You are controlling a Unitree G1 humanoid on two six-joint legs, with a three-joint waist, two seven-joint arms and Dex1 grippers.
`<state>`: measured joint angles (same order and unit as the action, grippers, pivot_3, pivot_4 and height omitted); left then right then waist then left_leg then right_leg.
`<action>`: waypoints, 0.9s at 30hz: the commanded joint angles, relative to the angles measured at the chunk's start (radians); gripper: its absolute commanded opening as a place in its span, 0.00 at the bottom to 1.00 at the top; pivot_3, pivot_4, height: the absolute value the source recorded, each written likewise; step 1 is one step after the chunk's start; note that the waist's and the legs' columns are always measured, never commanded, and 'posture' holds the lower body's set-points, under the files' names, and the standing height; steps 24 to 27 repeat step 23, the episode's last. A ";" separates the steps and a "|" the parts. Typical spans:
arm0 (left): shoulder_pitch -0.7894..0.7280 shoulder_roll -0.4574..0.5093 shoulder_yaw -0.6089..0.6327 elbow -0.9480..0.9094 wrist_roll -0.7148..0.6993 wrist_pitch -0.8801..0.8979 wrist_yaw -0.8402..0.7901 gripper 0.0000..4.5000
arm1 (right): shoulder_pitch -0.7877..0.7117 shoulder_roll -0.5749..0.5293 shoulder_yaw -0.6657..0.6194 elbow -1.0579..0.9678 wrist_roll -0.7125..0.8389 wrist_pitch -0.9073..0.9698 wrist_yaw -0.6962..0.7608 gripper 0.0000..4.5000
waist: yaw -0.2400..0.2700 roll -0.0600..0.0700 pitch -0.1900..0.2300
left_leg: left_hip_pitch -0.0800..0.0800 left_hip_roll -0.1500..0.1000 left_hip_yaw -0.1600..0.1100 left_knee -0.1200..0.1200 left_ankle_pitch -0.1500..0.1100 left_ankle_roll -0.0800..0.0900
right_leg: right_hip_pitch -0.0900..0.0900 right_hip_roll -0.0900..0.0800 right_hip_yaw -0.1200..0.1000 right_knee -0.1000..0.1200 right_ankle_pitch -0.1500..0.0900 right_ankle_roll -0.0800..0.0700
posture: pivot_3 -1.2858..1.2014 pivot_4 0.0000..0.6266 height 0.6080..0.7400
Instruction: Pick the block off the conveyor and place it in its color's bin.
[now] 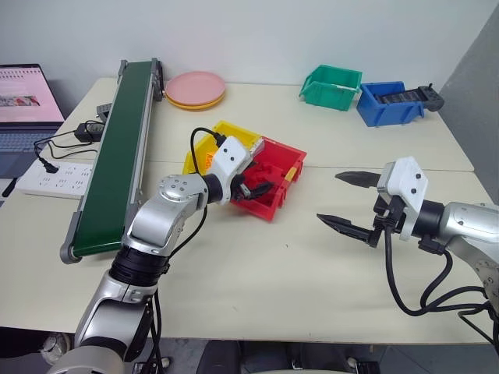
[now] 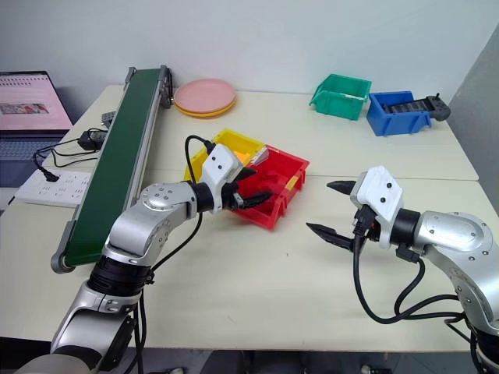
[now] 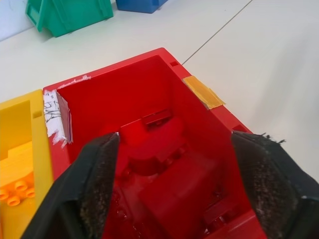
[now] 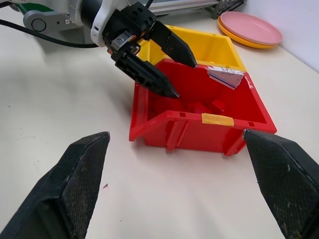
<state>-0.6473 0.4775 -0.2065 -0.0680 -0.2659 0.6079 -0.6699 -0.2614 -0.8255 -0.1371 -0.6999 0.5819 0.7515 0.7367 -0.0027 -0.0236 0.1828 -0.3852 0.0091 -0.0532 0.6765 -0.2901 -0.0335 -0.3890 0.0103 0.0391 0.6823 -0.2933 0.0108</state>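
The red bin [image 1: 290,153] stands mid-table, joined to a yellow bin [image 1: 235,133]. My left gripper [image 2: 262,185] hangs open over the red bin's near side, its fingers [image 4: 149,74] pointing into it with nothing between them. Below the fingers, red studded bricks lie on the bin floor. The block [image 3: 155,145] is among them, and I cannot tell it from the others. The conveyor [image 1: 117,148], with its dark green belt, runs along the left and carries nothing. My right gripper [image 1: 329,197] stands open over bare table to the right of the bin, and it holds nothing.
Orange bricks [image 3: 16,190] lie in the yellow bin. A green bin [image 1: 331,86] and a blue bin [image 1: 390,103] stand at the back right, and a pink plate on a yellow-orange one at the back. A power strip [image 1: 54,178], cables and a laptop [image 1: 23,109] lie left of the conveyor.
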 commanded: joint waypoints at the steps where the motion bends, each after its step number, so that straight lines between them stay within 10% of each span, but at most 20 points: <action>1: -0.029 0.004 0.042 -0.037 -0.004 -0.010 -0.009 1.00 | -0.018 -0.003 -0.023 -0.015 0.011 -0.021 -0.006 1.00 | 0.000 0.000 0.000 | 0.000 0.000 0.000 0.000 0.000 0.000 | 0.000 0.000 0.000 0.000 0.000 0.000 | 0.52 0.24 1.00; 12: 0.226 0.144 0.270 -0.269 -0.006 -0.017 0.059 1.00 | -0.001 0.051 0.025 0.074 -0.103 -0.246 0.031 1.00 | -0.009 0.000 0.000 | 0.002 0.001 0.001 -0.001 0.000 0.000 | 0.000 0.001 0.001 0.000 0.000 0.000 | 0.52 0.24 1.00; 27: 0.575 0.076 0.398 -0.449 -0.031 -0.034 0.153 1.00 | -0.024 0.219 0.127 0.324 -0.201 -0.534 0.079 1.00 | 0.001 0.000 0.000 | 0.002 0.001 0.000 0.000 0.000 0.000 | 0.001 0.000 0.000 0.000 0.000 0.000 | 0.52 0.24 1.00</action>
